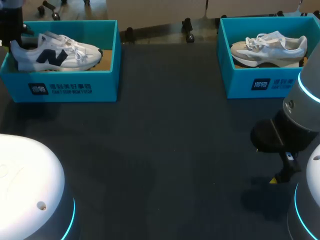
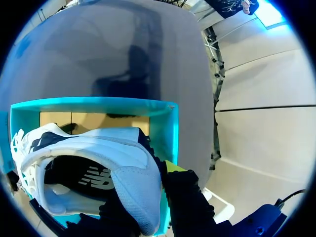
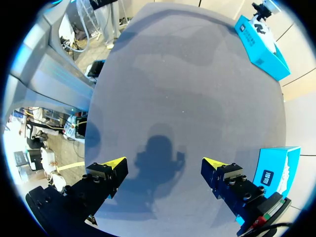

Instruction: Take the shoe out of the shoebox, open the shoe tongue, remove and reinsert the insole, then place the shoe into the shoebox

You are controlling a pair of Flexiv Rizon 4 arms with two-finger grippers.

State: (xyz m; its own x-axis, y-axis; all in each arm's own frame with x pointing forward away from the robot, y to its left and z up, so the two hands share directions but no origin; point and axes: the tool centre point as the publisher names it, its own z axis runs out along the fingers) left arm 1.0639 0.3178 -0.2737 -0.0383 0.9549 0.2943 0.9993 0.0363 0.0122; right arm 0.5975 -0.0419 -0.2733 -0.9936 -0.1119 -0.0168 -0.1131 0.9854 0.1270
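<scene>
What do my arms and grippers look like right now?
The left arm and right arm have smooth, rounded white-grey housings with glowing cyan rings. The right gripper has two blocky black fingers with bright yellow wedge tips. The left gripper is black too, with one yellow tip showing.

head cam dim, wrist cams brighter; soft shadows on table (image 1: 165, 150).

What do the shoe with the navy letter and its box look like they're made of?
The shoe looks like white mesh textile with smoother, possibly leather overlays; a dotted weave shows at its heel. The shoebox looks like matte turquoise cardboard: thin flat walls, brown inner floor.
</scene>
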